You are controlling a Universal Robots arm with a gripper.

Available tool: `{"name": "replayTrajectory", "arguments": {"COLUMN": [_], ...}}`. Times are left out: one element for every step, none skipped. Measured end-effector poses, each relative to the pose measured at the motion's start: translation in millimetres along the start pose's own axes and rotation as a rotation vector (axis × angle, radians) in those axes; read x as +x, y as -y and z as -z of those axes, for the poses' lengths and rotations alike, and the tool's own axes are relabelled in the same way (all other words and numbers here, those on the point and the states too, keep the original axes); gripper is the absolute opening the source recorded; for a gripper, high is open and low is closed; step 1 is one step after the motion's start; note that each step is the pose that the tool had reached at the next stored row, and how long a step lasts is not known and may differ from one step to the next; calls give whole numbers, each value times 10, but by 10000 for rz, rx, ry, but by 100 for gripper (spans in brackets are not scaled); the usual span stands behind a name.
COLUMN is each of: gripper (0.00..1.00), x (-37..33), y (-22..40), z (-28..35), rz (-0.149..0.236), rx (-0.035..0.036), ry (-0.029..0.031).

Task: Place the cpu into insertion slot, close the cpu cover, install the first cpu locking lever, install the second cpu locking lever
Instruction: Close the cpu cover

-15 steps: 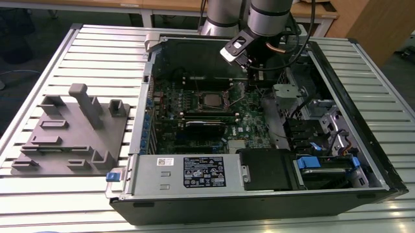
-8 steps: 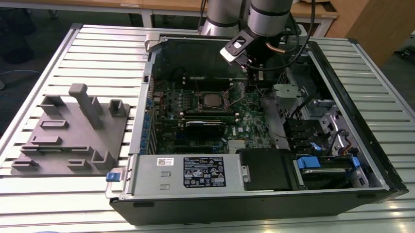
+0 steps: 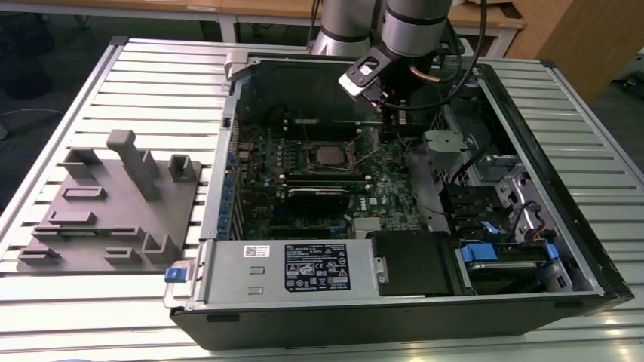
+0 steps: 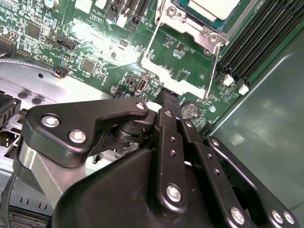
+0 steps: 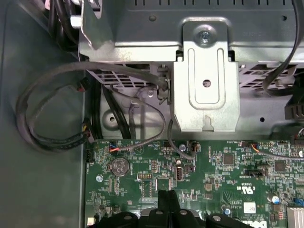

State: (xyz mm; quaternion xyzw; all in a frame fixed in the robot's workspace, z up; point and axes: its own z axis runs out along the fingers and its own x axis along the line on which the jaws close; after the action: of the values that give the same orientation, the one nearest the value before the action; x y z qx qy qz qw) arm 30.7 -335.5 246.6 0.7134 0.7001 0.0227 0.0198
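Nearest the lens in the second wrist view: tool (image 4: 166, 96), black linkage and bolted finger arms. Clenched, fingers (image 5: 164, 204) pressed flat together in the first wrist view, nothing seen between them. Tip low over green motherboard (image 5: 223, 175), just beside coin cell (image 4: 190, 110); contact with board not determinable.

Cpu (image 4: 213, 5) seated in insertion slot (image 4: 207, 35), silver-tan top facing up, green edge showing along one side. Uncovered. Cpu cover (image 4: 160, 72) off the chip, lying between slot and tool tip, green board visible through its square window; tilt not determinable. Tool tip just beside cover's near edge; touching or apart, cannot tell. Row of dark memory slots (image 4: 259, 40) alongside insertion slot.

Exterior view: open computer case (image 3: 403, 324) lying on slatted metal desk (image 3: 151, 75), arm reaching down into it from the far side. Tool to the exterior view's right of the cpu, near but apart. Labelled power supply (image 3: 302, 268) along case's near edge. Grey moulded fixture block (image 3: 111, 211) on desk, at the exterior view's left of the case, well apart from tool.

First wrist view: folded metal bracket (image 5: 205, 90) beyond board edge, grey cable loop (image 5: 45, 102) against case wall.
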Motion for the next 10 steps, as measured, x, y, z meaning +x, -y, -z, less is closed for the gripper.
{"name": "replayTrajectory", "arguments": {"gripper": [10,10,10,10,10,10,10,10,10,10], "x": [0,0,0,0,-1,-1,-1,-1,-1,-1], "y": [6,12,18,23,30,35,40,44,48,52], "z": [0,1,1,2,2,2,2,3,3,3], "rz": [0,-1,0,1,0,0,0,0,0,0], "rx": [0,-1,-1,-2,-4,-4,-6,-6,-7,-7], "ry": [0,0,0,1,0,0,0,0,0,0]}}
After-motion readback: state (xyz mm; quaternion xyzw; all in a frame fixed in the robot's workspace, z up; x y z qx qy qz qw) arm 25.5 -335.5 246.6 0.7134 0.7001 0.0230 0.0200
